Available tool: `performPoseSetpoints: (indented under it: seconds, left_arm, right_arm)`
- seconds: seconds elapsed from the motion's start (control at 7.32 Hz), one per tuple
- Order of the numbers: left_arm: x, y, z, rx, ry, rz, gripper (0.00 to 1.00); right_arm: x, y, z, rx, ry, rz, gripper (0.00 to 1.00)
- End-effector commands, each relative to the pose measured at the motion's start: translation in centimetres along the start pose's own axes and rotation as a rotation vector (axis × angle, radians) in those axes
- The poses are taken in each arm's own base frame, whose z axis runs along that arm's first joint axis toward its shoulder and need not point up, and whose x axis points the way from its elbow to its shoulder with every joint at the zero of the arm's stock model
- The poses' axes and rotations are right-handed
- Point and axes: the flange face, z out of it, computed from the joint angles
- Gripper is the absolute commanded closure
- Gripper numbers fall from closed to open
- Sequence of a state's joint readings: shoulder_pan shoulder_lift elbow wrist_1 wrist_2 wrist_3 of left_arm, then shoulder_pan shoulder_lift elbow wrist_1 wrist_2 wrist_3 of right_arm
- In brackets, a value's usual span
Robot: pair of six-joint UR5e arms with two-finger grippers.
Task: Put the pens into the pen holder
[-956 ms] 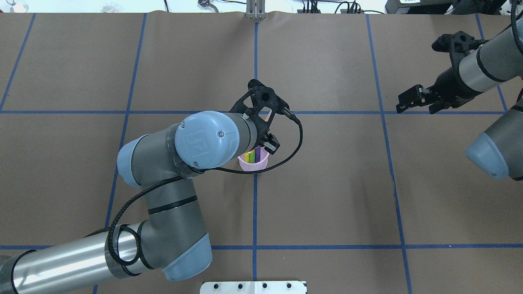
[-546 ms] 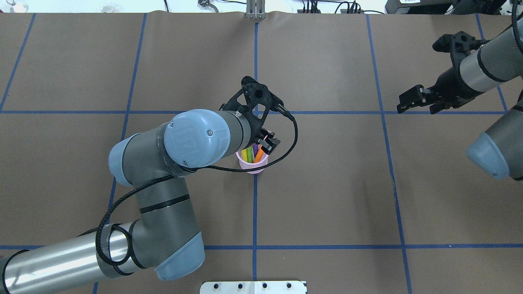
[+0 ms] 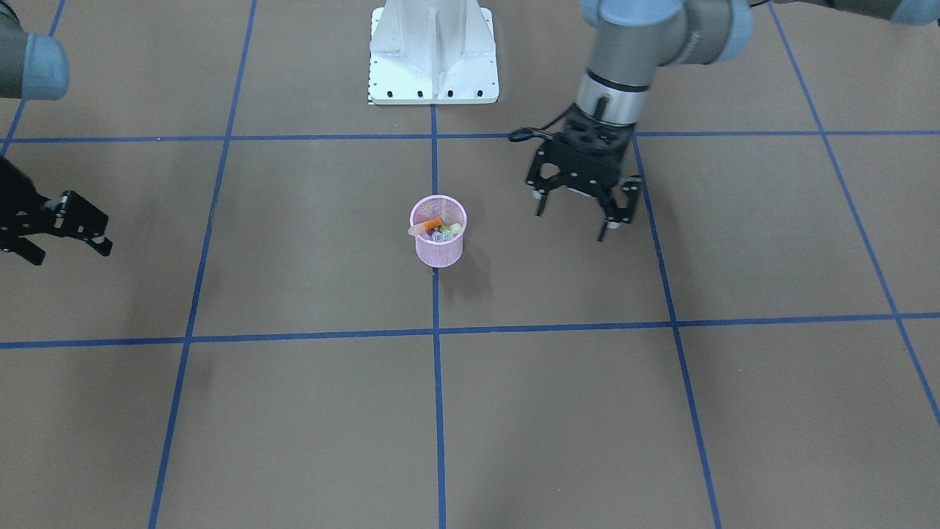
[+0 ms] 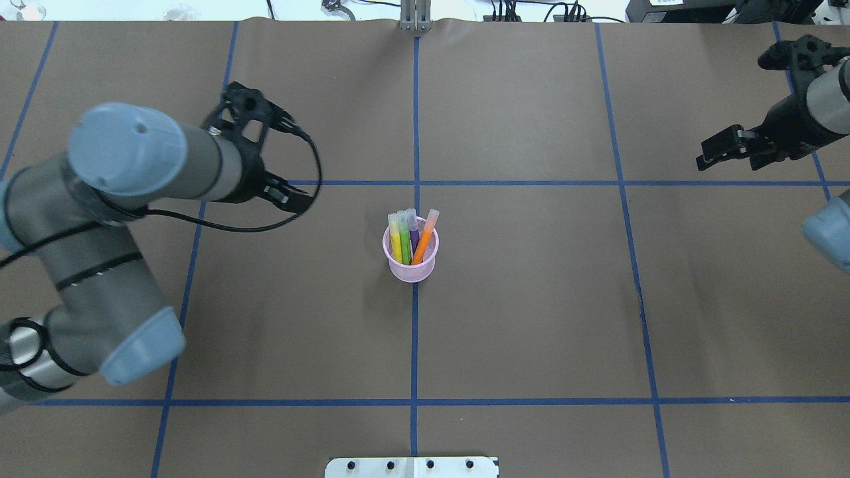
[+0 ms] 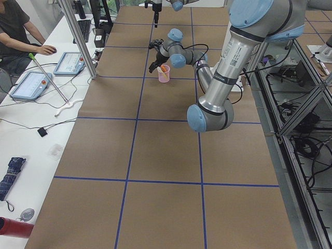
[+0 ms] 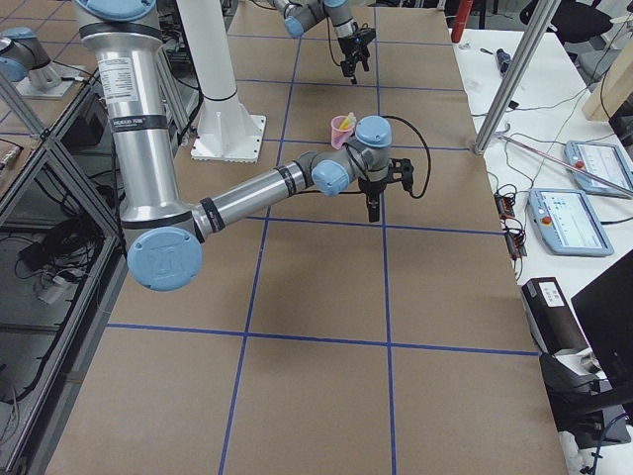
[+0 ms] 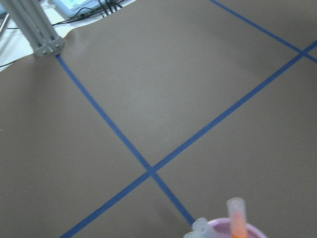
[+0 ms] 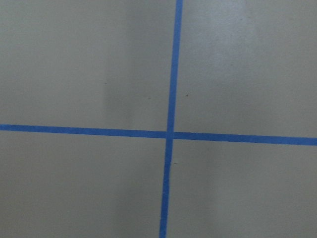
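The pink mesh pen holder (image 4: 412,271) stands at the table's middle, on a blue tape line. Yellow (image 4: 395,243), green (image 4: 404,240), purple (image 4: 415,235) and orange (image 4: 424,238) pens stand in it, caps up. It also shows in the front view (image 3: 438,250) and at the bottom edge of the left wrist view (image 7: 257,231). My left gripper (image 4: 295,196) is open and empty, well to the cup's left; the front view (image 3: 576,219) shows its jaws spread. My right gripper (image 4: 720,149) is open and empty at the far right (image 3: 70,246).
The white robot base plate (image 3: 433,51) sits at the near table edge (image 4: 412,467). A metal post (image 4: 415,16) stands at the far edge. An operator (image 5: 15,31) sits by teach pendants (image 5: 70,62) beyond the table.
My left gripper was over the cup with the orange pen; it has let go, the pen now stands in the cup, and the arm has swung left. My right gripper has moved right.
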State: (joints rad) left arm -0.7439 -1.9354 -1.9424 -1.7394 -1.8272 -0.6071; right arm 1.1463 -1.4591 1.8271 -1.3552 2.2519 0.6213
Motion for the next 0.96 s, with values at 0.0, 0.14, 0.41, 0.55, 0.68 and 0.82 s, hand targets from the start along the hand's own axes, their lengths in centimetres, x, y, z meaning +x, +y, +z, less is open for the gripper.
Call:
performPoseSetpoints:
  seconds: [0.0,0.14,0.41,0.55,0.68,0.82]
  left_arm:
    - [-19.5,7.8,-2.9,-0.199,-0.005,-0.210,0.01]
    - [-25.3,10.7,-3.3,-0.250,-0.039,-0.277,0.01]
    - [-34.0,13.0,-5.4,-0.327,0.032,-0.534,0.01]
    - [-37.9,14.7,-7.2,-0.306,0.049,-0.510,0.01]
    - [-40.8,15.8,-7.6,-0.310,0.041,-0.436,0.01]
    - [-42.8,16.9,-7.6,-0.315,0.038,-0.424,0.01]
  right_arm:
    - [12.6,0.6,-1.5,-0.003,0.070,-0.052,0.00]
    - [17.7,0.7,-1.8,-0.018,0.073,-0.023,0.00]
    - [23.3,1.8,-2.8,-0.030,0.009,0.049,0.00]
    - [24.1,2.1,-3.2,-0.029,0.006,0.070,0.00]
    - [25.0,2.4,-2.7,-0.079,0.014,0.071,0.00]
    - [25.8,2.4,-2.7,-0.118,0.019,0.017,0.00]
